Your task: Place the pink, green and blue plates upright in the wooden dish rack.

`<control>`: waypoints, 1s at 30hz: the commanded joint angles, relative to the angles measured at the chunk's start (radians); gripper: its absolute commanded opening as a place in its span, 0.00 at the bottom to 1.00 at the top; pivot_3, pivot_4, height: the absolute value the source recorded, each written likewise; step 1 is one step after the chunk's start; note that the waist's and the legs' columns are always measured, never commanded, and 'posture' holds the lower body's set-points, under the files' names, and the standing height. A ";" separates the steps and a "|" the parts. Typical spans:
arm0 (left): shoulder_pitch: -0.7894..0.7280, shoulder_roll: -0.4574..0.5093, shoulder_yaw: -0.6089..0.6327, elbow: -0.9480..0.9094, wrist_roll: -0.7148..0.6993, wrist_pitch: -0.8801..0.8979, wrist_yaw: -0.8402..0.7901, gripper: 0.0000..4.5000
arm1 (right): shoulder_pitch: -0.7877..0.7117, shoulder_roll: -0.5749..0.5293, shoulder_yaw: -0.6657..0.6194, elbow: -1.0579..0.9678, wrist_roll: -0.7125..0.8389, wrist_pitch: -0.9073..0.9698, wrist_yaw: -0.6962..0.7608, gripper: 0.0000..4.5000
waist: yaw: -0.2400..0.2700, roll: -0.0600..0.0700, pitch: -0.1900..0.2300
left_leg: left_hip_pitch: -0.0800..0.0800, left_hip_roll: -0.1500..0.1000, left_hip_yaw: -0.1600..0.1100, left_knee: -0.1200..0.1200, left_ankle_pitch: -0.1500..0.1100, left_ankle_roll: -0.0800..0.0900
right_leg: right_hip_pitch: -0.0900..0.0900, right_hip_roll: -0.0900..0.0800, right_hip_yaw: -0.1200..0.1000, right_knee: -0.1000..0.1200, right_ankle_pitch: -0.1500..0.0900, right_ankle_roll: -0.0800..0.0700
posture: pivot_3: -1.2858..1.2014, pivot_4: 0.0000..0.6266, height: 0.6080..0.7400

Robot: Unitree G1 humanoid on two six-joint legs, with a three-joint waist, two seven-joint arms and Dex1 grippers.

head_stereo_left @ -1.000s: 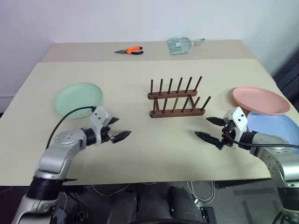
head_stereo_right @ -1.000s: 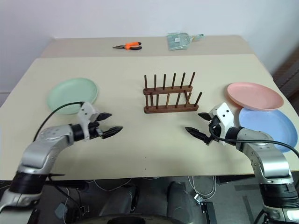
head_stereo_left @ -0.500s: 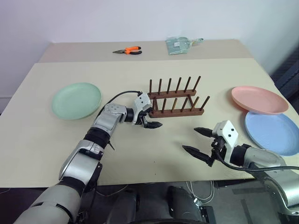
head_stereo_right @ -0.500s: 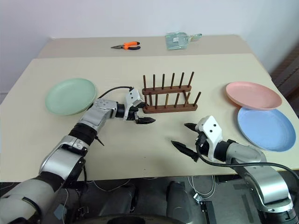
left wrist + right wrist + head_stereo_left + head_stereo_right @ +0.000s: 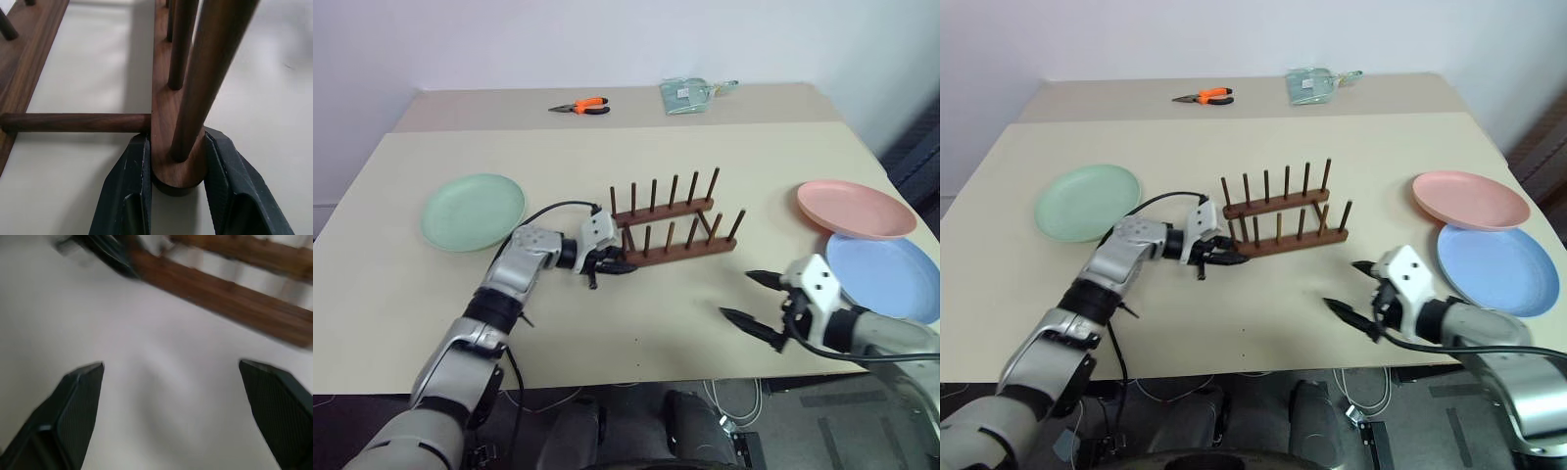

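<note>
The wooden dish rack, dark smooth bars with thin round pegs, sits mid-bench, skewed; my left gripper has its jaws clamped on the rounded end of the near bar. My right gripper hovers with jaws wide above bare matte bench. Green plate lies flat at left; pink plate overlaps the blue plate at right. Orange pliers lie well behind.

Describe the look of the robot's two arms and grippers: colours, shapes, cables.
Both arms are silver-grey metal with dark joint bands. Each wrist carries a white boxy housing. The left gripper and right gripper each have two black, tapered, pointed fingers with textured inner pads. A thin black cable loops along each forearm.
</note>
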 commanded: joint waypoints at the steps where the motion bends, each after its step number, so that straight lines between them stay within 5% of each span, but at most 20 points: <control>1: 0.054 0.057 -0.022 -0.161 -0.019 0.042 -0.061 0.19 | 0.024 -0.029 -0.060 0.005 0.020 -0.015 0.051 1.00 | 0.001 0.000 0.000 | 0.000 0.000 0.000 0.000 0.000 0.000 | 0.000 0.000 0.000 0.000 0.000 0.000 | 0.52 0.24 1.00; 5: 0.065 0.066 -0.028 -0.175 -0.002 0.042 -0.039 0.19 | 0.033 -0.036 -0.052 0.019 0.000 -0.029 0.067 1.00 | 0.005 0.000 0.000 | 0.000 0.000 0.000 0.001 0.000 0.000 | 0.001 0.000 0.000 0.000 -0.002 -0.004 | 0.52 0.24 1.00; 6: 0.056 0.058 -0.026 -0.156 0.005 0.043 -0.022 0.42 | 0.031 -0.032 -0.042 0.020 -0.007 -0.033 0.065 1.00 | 0.005 0.000 0.000 | 0.000 0.000 -0.001 0.002 0.000 0.000 | 0.001 0.000 0.000 0.000 -0.002 -0.004 | 0.52 0.24 1.00; 9: 0.042 0.062 -0.025 -0.120 0.041 0.035 0.020 0.71 | 0.022 -0.022 -0.014 0.019 -0.024 -0.039 0.050 0.88 | 0.003 0.000 0.000 | 0.000 0.000 0.000 0.002 0.000 0.000 | 0.002 -0.001 0.000 0.000 -0.002 -0.004 | 0.52 0.24 1.00; 12: 0.052 0.110 -0.015 -0.116 0.075 0.066 0.051 1.00 | 0.021 -0.012 0.012 -0.003 -0.032 -0.037 0.033 0.60 | 0.001 0.000 0.000 | 0.000 0.000 0.000 0.001 0.000 0.000 | 0.001 -0.001 0.000 0.000 -0.001 -0.002 | 0.52 0.24 1.00; 15: 0.108 0.169 0.034 -0.203 0.012 0.164 0.027 0.96 | 0.031 -0.007 0.046 -0.035 -0.038 -0.031 0.021 0.26 | -0.005 0.000 0.000 | 0.001 0.000 0.000 0.000 0.000 0.000 | 0.000 0.000 0.000 0.001 0.000 -0.001 | 0.52 0.24 1.00; 18: 0.235 0.249 0.098 -0.417 -0.099 0.331 0.001 0.69 | 0.032 0.005 0.118 -0.073 -0.073 -0.031 -0.010 0.00 | -0.020 0.001 0.000 | 0.001 0.002 -0.002 -0.002 0.000 0.000 | -0.001 0.000 0.001 0.001 -0.001 -0.001 | 0.52 0.24 1.00; 21: 0.343 0.265 0.102 -0.606 -0.162 0.447 0.043 0.37 | -0.006 0.025 0.200 -0.046 -0.145 -0.046 -0.059 0.00 | -0.021 0.001 0.000 | 0.001 0.002 -0.003 -0.002 0.000 0.000 | -0.001 -0.001 0.001 0.000 -0.002 -0.002 | 0.52 0.24 1.00; 26: 0.403 0.165 0.034 -0.744 -0.134 0.515 0.220 0.37 | -0.102 0.063 0.298 0.053 -0.244 -0.062 -0.122 0.00 | 0.004 0.000 0.000 | 0.000 0.001 -0.002 0.002 0.000 0.000 | 0.001 -0.002 0.003 -0.001 -0.003 -0.004 | 0.52 0.24 1.00; 30: 0.380 0.037 -0.002 -0.673 -0.036 0.496 0.432 0.37 | -0.210 0.113 0.362 0.176 -0.338 -0.085 -0.191 0.00 | 0.004 0.000 0.000 | 0.000 0.001 -0.003 0.002 0.000 0.000 | 0.002 -0.001 0.002 0.000 -0.003 -0.004 | 0.52 0.24 1.00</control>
